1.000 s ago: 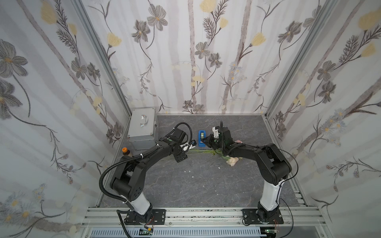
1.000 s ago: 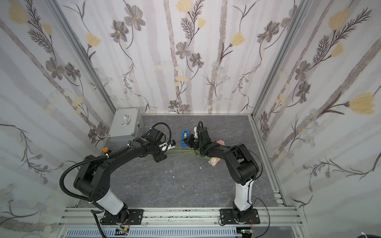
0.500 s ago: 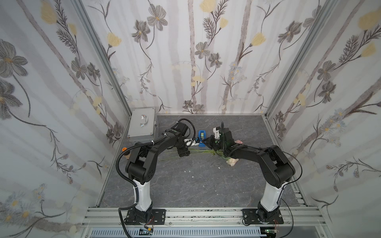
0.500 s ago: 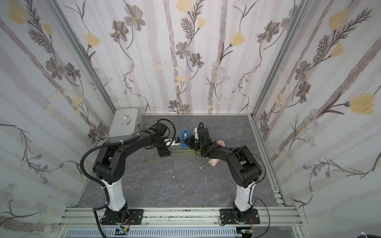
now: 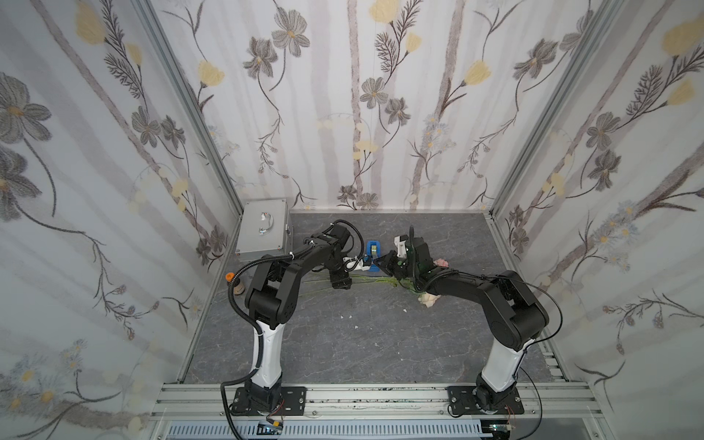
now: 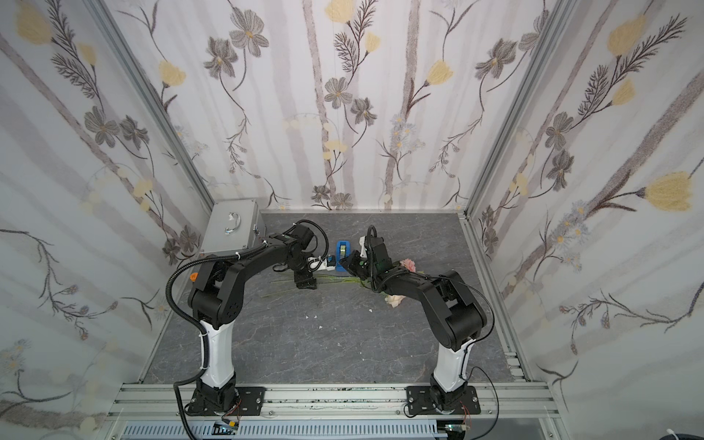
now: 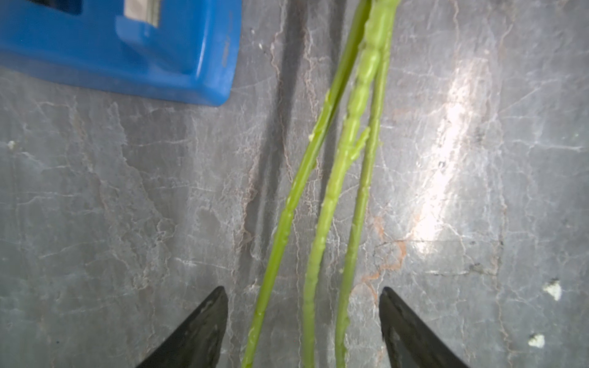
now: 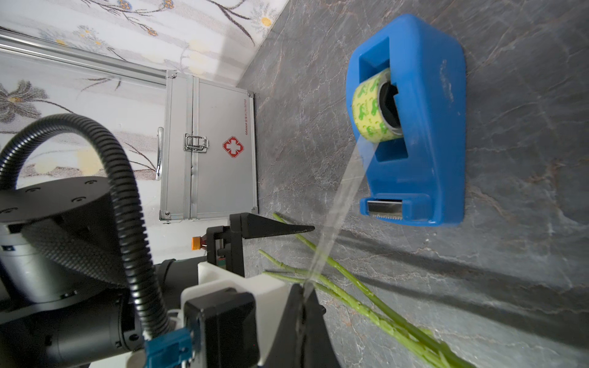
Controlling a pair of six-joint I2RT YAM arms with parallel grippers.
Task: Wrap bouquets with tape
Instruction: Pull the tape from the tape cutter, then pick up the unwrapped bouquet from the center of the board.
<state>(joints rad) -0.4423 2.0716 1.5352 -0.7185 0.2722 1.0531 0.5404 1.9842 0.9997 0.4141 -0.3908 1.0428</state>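
- A grey, marble-veined tabletop (image 5: 362, 343) fills the lower middle of the frame in both top views. Walls papered with pale stripes and printed grey and yellow flowers (image 5: 358, 95) box it in on three sides. Aluminium posts stand in the back corners, and a slotted aluminium rail (image 5: 362, 394) runs along the lower edge.
- A few small white scraps (image 5: 356, 327) lie on the bare surface below frame centre.
- A silver metal case with a handle (image 5: 264, 230) lies flat in the table's back corner, left of frame centre.
- A small brown bottle with an orange cap (image 5: 229, 278) stands just below the case at the table's left edge.
- A small blue plastic tape dispenser (image 5: 373, 259) sits just below frame centre, between the two wrists. It holds a roll of clear tape with a greenish-yellow core (image 8: 371, 108).
- The bunch of artificial roses with long thin green stems (image 5: 365, 281) lies flat just below the dispenser. Its stems point toward frame left, while the pink bloom (image 5: 441, 262) and cream bloom (image 5: 427, 301) lie to the right, partly under the right arm.
- The right gripper (image 8: 304, 290) is clenched on the free end of a tape strip (image 8: 338, 216) drawn taut from the roll. The strip crosses the stems in the right wrist view, but I cannot tell whether it touches them.
- The left gripper (image 7: 302, 288) is released. Its two black fingertips are spread to either side of three stems and touch none of them.
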